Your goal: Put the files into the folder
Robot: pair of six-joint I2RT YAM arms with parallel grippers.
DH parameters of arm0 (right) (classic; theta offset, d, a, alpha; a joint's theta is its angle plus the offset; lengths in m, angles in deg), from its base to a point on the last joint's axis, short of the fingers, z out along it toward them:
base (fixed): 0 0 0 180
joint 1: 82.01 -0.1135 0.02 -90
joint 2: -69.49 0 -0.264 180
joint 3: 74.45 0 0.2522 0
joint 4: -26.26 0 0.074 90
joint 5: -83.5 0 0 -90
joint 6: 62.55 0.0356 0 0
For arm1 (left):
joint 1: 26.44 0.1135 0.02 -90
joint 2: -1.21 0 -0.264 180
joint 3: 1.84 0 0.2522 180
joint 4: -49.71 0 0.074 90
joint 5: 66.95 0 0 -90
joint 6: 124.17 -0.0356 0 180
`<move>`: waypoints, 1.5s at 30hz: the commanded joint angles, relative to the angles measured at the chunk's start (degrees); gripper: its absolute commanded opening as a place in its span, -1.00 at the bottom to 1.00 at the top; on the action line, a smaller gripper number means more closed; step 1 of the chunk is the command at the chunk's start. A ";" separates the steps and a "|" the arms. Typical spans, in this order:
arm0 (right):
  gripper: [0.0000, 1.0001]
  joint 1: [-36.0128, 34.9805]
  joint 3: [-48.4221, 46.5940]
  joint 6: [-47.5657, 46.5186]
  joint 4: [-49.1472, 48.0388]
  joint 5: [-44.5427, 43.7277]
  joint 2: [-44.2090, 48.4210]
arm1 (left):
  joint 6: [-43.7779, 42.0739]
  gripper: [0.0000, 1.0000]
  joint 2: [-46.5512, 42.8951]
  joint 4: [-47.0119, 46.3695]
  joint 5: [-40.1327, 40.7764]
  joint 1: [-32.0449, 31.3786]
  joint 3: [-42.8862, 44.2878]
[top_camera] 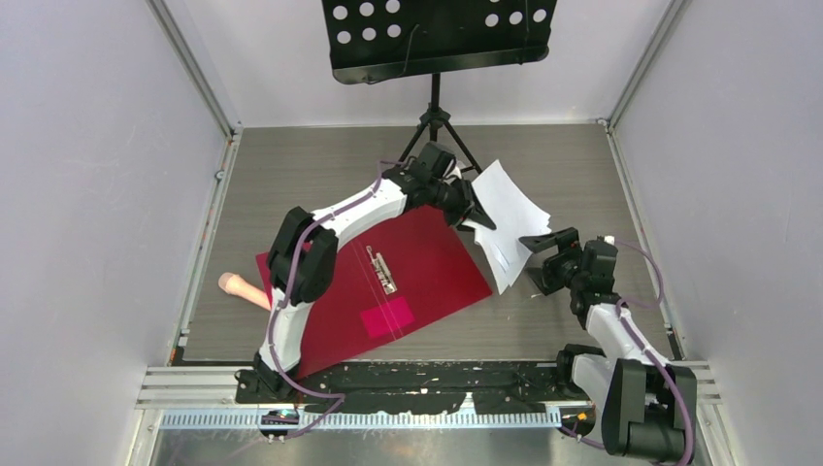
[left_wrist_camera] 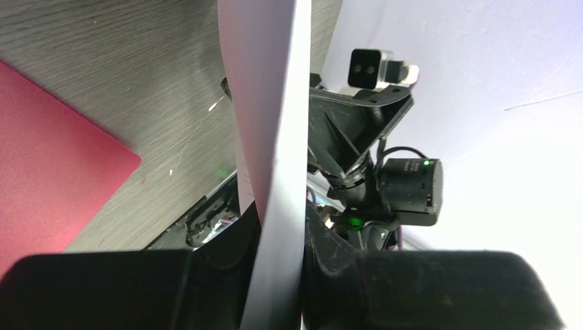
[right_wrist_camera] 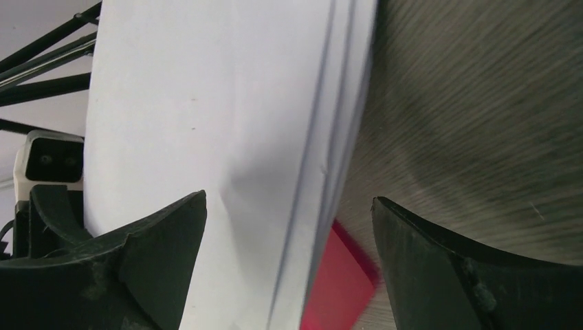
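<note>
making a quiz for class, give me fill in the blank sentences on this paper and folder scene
The left gripper is shut on the files, while the right gripper stands ___.
The folder lying open on the table is ___ in colour.
In the top view the files hang to the ___ of the folder.
Missing words: open; red; right.

White sheets (top_camera: 510,218) aloft, curled and tilted, just past far-right corner of crimson folder (top_camera: 427,257) lying flat, clip up.
</note>
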 commanded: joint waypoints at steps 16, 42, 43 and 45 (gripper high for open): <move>0.91 -6.12 4.86 15.98 -21.14 -6.02 -10.19 | 5.84 -0.63 -7.14 -6.11 -1.72 0.75 -6.62; -0.61 -9.04 6.35 15.70 -33.42 -6.18 -8.48 | -6.94 -0.44 -15.83 -1.11 1.05 -0.60 -21.27; -0.82 -9.00 4.38 13.95 -27.47 -5.09 -7.56 | -10.33 -0.27 -16.98 2.71 3.38 -0.91 -21.66; -0.88 -9.09 0.32 7.17 -16.90 -3.11 -4.93 | -16.63 0.02 -19.87 9.34 11.31 -1.58 -23.21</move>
